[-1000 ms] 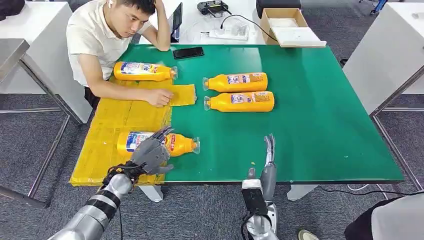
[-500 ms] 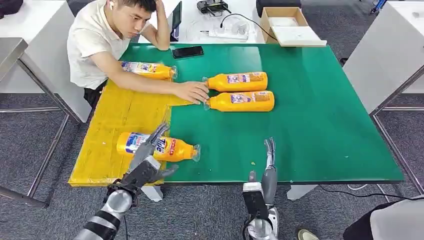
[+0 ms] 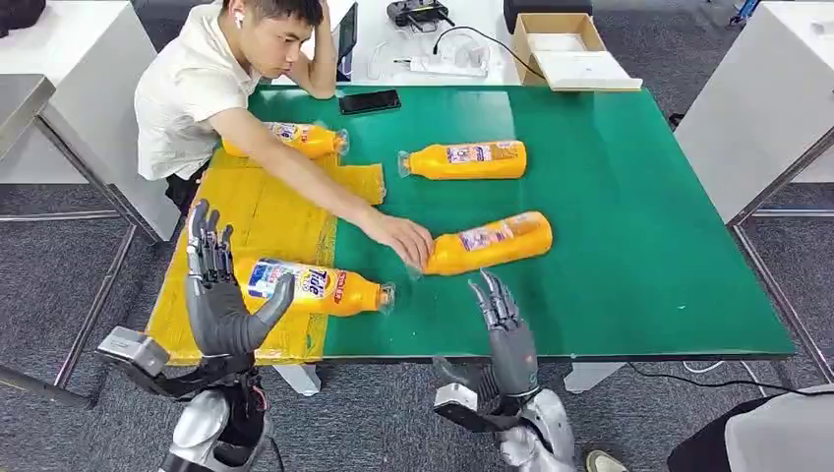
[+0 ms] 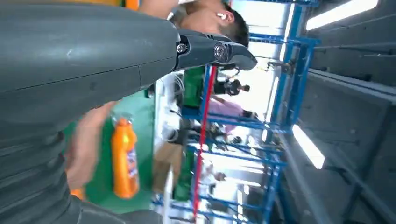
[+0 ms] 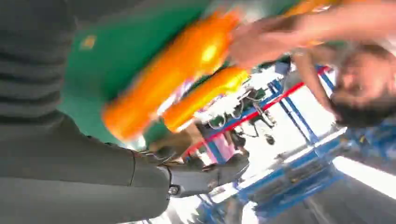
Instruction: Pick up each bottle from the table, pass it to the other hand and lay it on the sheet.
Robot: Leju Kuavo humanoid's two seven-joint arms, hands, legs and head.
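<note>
Several orange bottles lie on their sides. One bottle (image 3: 310, 286) rests on the near part of the yellow sheet (image 3: 246, 211), its cap over the green table (image 3: 639, 246). My left hand (image 3: 218, 300) stands raised just in front of its base, fingers spread, holding nothing. A person's hand (image 3: 401, 238) grips the cap end of a tilted bottle (image 3: 492, 242) at mid-table; this bottle (image 4: 124, 163) also appears in the left wrist view and, blurred (image 5: 173, 74), in the right wrist view. My right hand (image 3: 504, 329) is open at the near edge below it. Another bottle (image 3: 464, 159) lies farther back, and one (image 3: 295, 138) on the sheet's far end.
The person sits at the table's far left corner, an arm (image 3: 295, 162) stretched across the sheet. A black phone (image 3: 370, 102) lies at the far edge. A cardboard box (image 3: 565, 49) and a power strip (image 3: 443, 64) sit on a white table behind.
My left hand drew back from the near bottle and rose upright. My right hand lowered and spread. The person dragged one mid-table bottle nearer and tilted it.
</note>
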